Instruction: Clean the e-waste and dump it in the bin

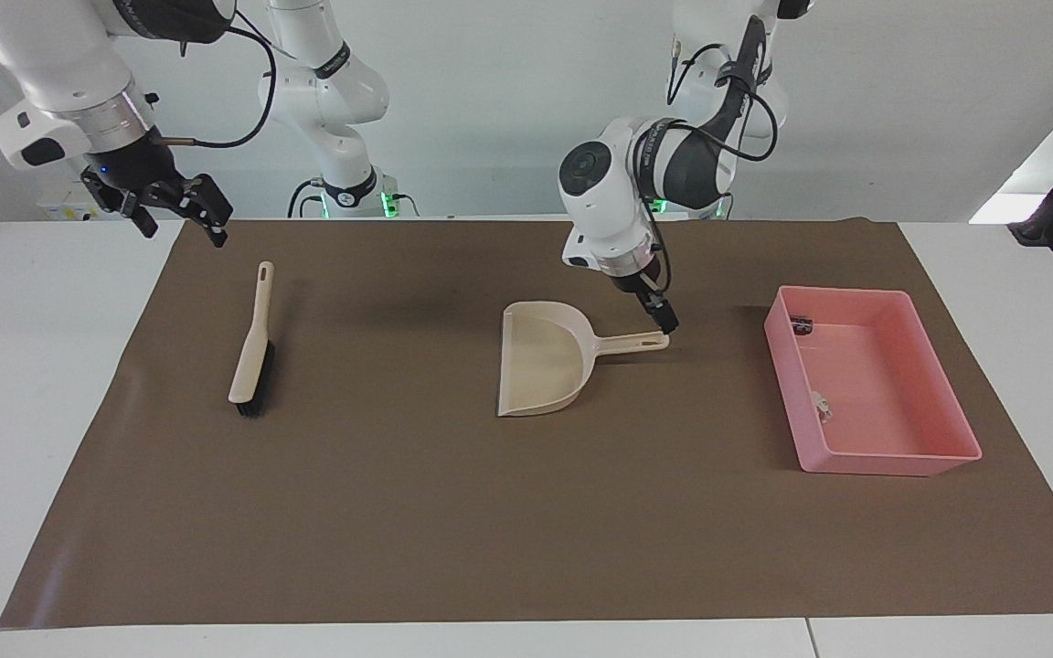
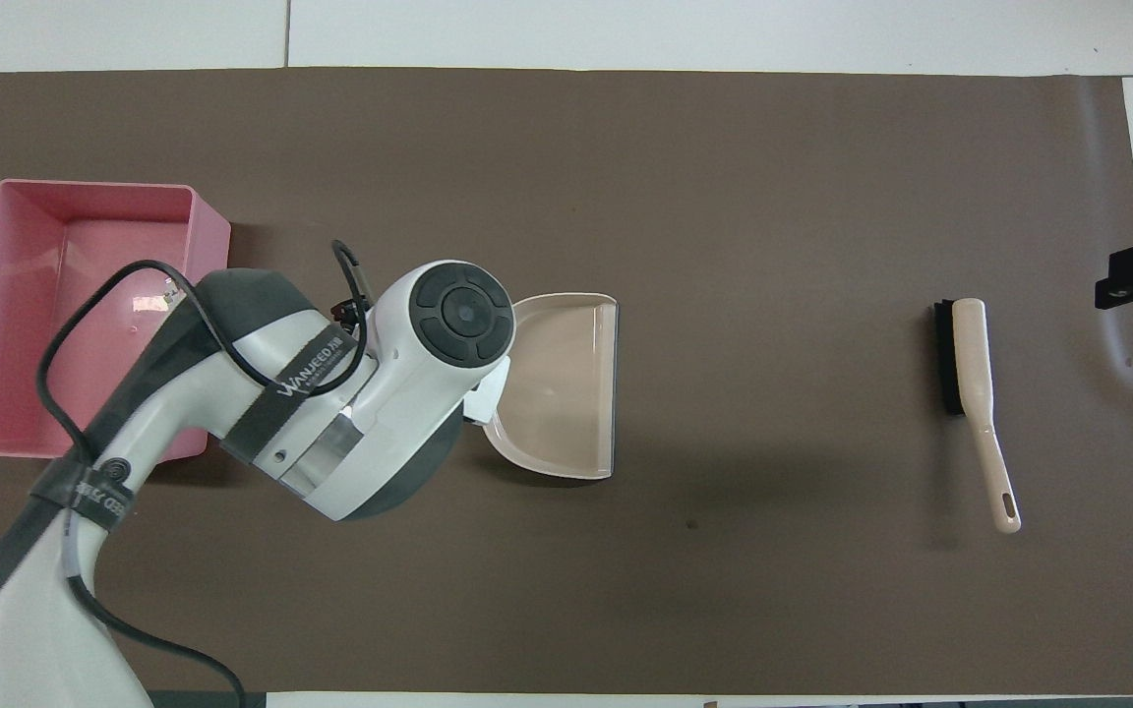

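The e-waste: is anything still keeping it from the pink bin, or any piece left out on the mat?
Nothing visible does. Both pieces lie inside the bin: the dark chip in the corner nearest the robots, the white-grey block by the wall facing the dustpan. No piece shows on the mat or in the dustpan.

Both arms raised, neither holding anything

The left arm reaches in from its base, elbow bent, wrist tilted downward; the left gripper [image 1: 669, 322] hangs low in the air, its jaws spread wide apart. The right arm waits high at its own end of the worktop, wrist angled down, the right gripper [image 1: 181, 208] with its jaws spread wide apart.
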Controlling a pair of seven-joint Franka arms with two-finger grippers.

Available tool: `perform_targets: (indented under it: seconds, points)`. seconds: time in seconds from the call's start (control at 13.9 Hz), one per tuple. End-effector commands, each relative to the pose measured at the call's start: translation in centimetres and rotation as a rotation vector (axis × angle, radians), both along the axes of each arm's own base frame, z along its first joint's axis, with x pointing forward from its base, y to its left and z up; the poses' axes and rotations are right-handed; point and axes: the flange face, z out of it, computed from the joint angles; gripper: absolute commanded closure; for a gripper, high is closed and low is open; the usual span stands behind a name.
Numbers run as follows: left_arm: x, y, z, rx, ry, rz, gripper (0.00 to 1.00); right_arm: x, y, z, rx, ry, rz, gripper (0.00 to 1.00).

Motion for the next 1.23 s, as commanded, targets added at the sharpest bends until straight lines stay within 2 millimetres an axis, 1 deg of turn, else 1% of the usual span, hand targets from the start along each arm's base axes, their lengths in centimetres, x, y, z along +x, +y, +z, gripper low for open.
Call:
perform_targets:
  seconds: [0.0, 0.07, 0.14, 0.22, 0.29, 0.43, 0.58, 0.65, 0.79, 0.87, 1.08, 1.15]
  points:
    - [0.8, 4.4, 1.5, -0.003, -0.087, 0.293, 0.0, -0.5, -0.1, 0.1, 0.016, 0.004, -0.01, 0.0]
    - [1.6, 7.0, 2.5, -0.038, -0.097, 0.426, 0.0, -0.5, -0.2, 0.1, 0.016, 0.004, -0.011, 0.0]
    - [2.0, 9.0, 3.3, -0.099, -0.072, 0.529, 0.0, -0.5, -0.1, 0.1, 0.016, 0.004, -0.01, 0.0]
    - [3.2, 11.9, 4.2, -0.157, -0.057, 0.63, 0.0, -0.5, -0.1, 0.1, 0.016, 0.004, -0.01, 0.0]
    - [4.4, 14.6, 5.7, -0.216, -0.061, 0.71, 0.0, -0.5, -0.1, 0.1, 0.016, 0.004, -0.01, 0.0]
    - [5.8, 17.5, 9.5, -0.277, -0.095, 0.789, 0.0, -0.5, -0.1, 0.1, 0.016, 0.004, -0.01, 0.0]
    - [7.2, 22.1, 13.6, -0.337, -0.123, 0.887, 0.0, -0.5, -0.2, 0.1, 0.016, 0.004, -0.011, 0.0]
    - [7.6, 23.6, 15.3, -0.366, -0.141, 0.92, 0.0, -0.5, -0.1, 0.1, 0.016, 0.004, -0.01, 0.0]
    - [8.0, 25.0, 18.3, -0.408, -0.186, 0.944, 0.0, -0.5, -0.2, 0.1, 0.016, 0.004, -0.011, 0.0]
    - [8.0, 26.0, 19.4, -0.405, -0.187, 0.96, 0.0, -0.5, -0.2, 0.1, 0.016, 0.004, -0.011, 0.0]
    - [7.6, 27.7, 22.1, -0.401, -0.189, 0.988, 0.0, -0.5, -0.1, 0.1, 0.016, 0.004, -0.01, 0.0]
    - [7.4, 28.2, 22.3, -0.4, -0.188, 0.998, 0.0, -0.5, -0.1, 0.1, 0.016, 0.004, -0.01, 0.0]
